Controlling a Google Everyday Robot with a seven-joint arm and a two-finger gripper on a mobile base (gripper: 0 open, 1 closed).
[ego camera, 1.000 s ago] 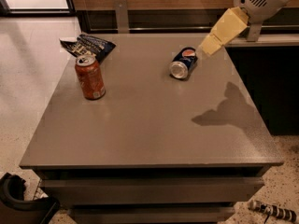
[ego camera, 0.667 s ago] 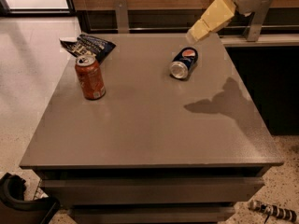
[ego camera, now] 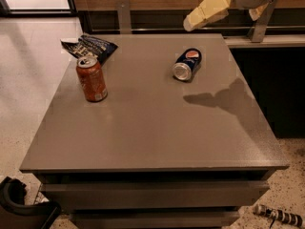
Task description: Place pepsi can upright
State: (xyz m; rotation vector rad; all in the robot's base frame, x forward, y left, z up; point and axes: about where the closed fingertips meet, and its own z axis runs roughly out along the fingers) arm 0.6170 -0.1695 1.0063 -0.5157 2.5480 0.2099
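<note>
The pepsi can (ego camera: 187, 64) lies on its side at the far right of the grey table (ego camera: 143, 128), its silver end facing the camera and the round logo on top. My gripper (ego camera: 219, 15) hangs in the air above the table's far right edge, up and to the right of the can and not touching it. It is open and empty. One cream finger (ego camera: 206, 9) points down to the left; only a tip of the other shows further right. Its shadow (ego camera: 224, 99) falls on the table in front of the can.
An orange-red can (ego camera: 91, 78) stands upright at the left of the table. A dark crumpled snack bag (ego camera: 89, 45) lies at the far left corner. A rail with metal posts (ego camera: 124, 14) runs behind the table. A dark object (ego camera: 21, 206) sits on the floor at bottom left.
My gripper has moved back and to the left, at the same height above the table's far edge. Its shadow has shifted with it. Both cans have stayed where they were.
</note>
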